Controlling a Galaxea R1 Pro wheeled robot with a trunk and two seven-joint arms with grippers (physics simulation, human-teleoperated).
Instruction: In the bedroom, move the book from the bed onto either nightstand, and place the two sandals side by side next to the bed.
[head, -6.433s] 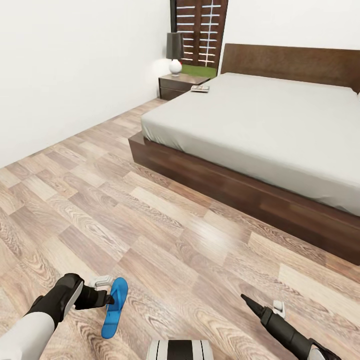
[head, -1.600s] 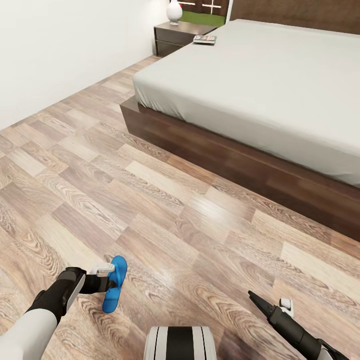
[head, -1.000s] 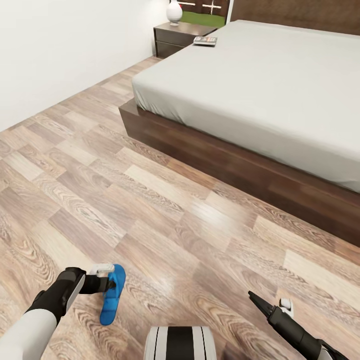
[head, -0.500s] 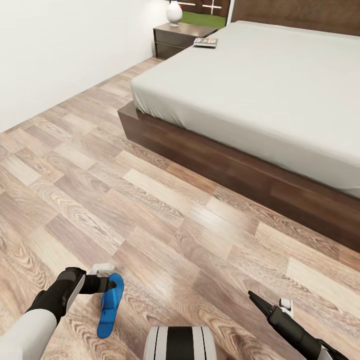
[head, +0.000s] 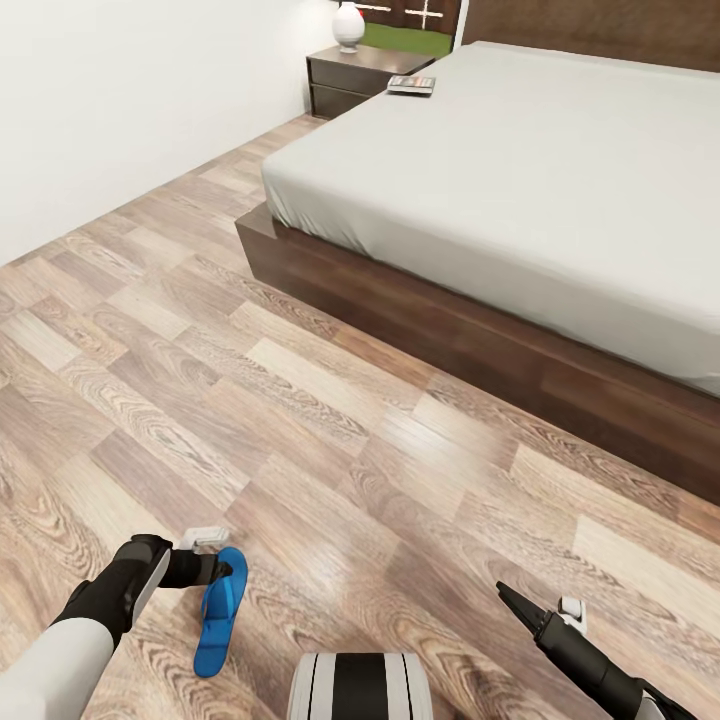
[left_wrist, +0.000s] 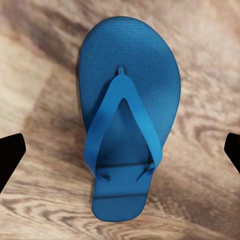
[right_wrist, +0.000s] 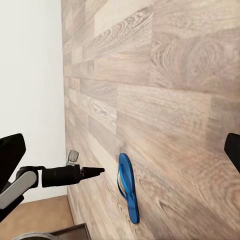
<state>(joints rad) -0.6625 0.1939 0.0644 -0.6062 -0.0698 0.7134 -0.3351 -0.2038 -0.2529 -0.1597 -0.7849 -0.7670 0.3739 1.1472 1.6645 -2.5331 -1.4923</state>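
- Blue sandal (head: 219, 613) lies flat on the wood-plank floor (head: 330, 420), strap side up, well apart from the bed (head: 520, 190) and off its near corner.
- Left gripper (head: 222, 556) hovers just beside the sandal's toe end; in the left wrist view its fingers stand wide apart with the sandal (left_wrist: 127, 117) between them, untouched.
- Right gripper (head: 535, 610) hangs over bare floor, fingers spread, holding nothing.
- Book (head: 411, 85) rests at the bed's far corner, beside the nightstand (head: 358, 78) with a white lamp base (head: 348, 24).
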